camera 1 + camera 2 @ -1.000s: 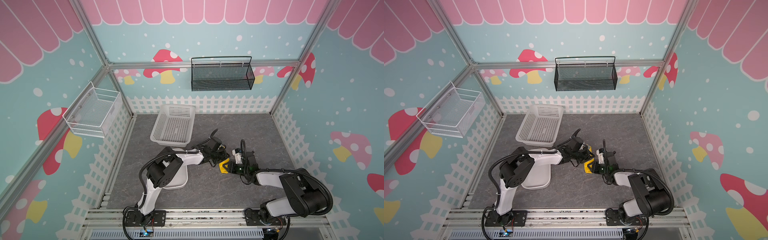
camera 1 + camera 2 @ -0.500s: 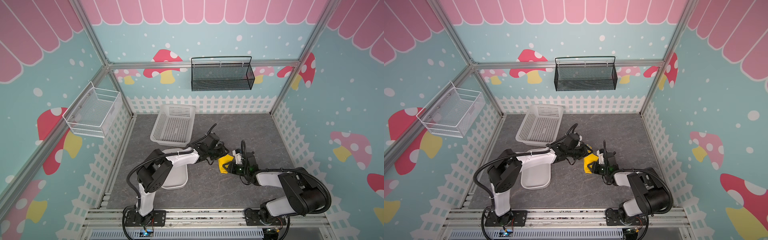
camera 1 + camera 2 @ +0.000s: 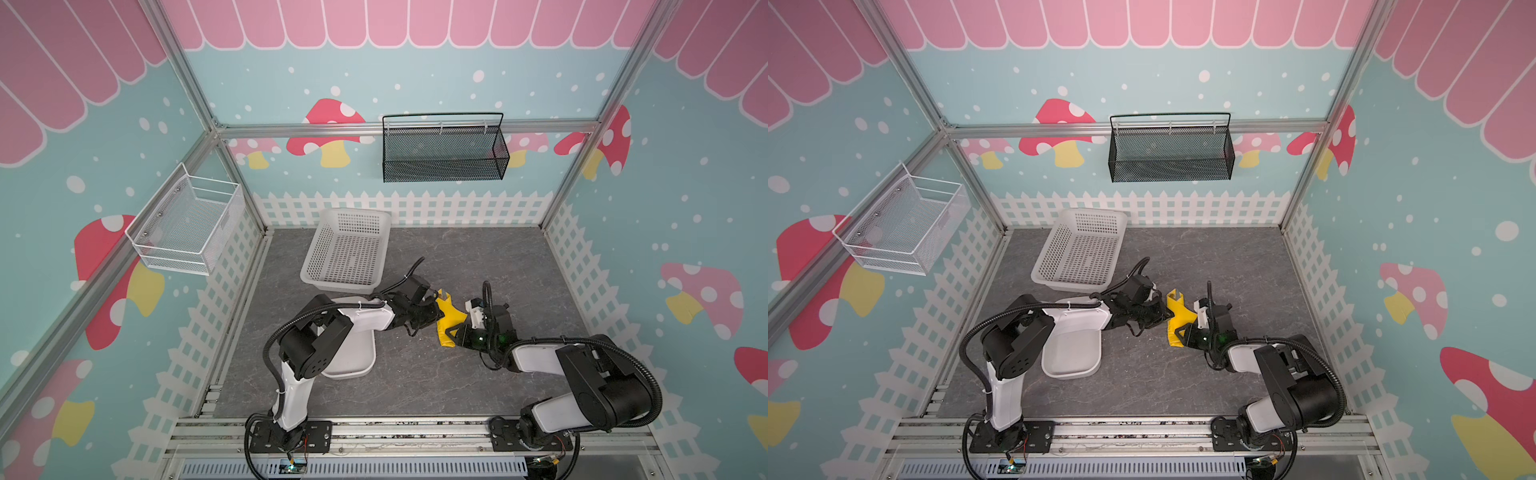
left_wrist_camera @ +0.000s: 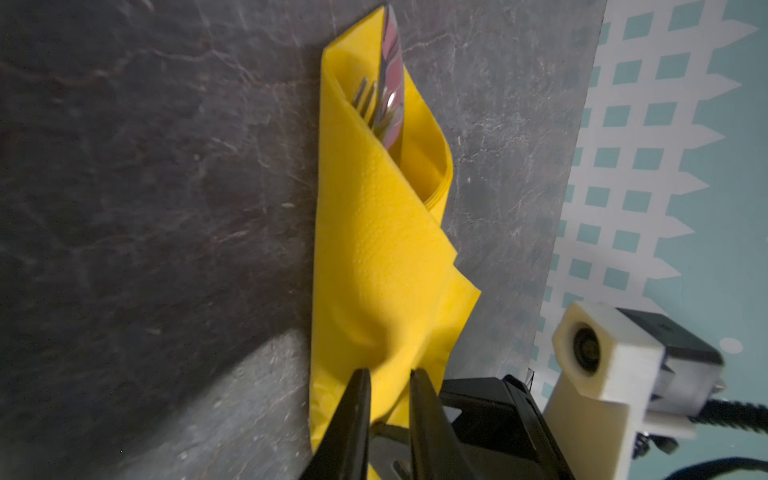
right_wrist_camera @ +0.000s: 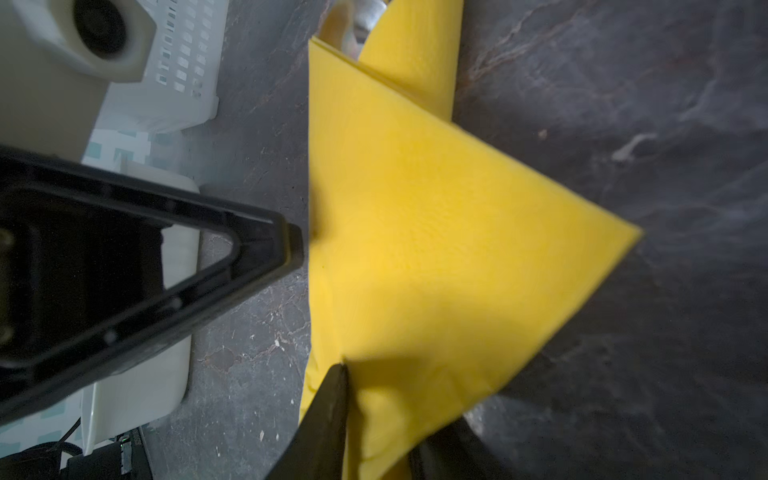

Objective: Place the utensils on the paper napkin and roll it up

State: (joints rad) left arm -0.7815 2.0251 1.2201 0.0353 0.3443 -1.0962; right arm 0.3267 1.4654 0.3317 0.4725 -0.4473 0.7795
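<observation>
The thin yellow paper napkin [image 3: 449,322], wrapped round slippery-looking silver metal cutlery [image 4: 390,104], lies on the grey table [image 3: 457,257] near the white perforated plastic basket [image 3: 340,286]. It is probably soft and tear-prone, so grip the folded layers. The right pincer [image 5: 380,405] clamps its loose flap. The left pincer [image 4: 386,374] is nearly closed at its edge, grip unclear. Handles hidden.

Both top views look down from high up, side by side, and see the whole gray table [image 3: 457,257]. Each wrist view sits low and very close, looking at the yellow napkin [image 4: 386,257] from opposite sides; the right one is blurry, maybe closest
</observation>
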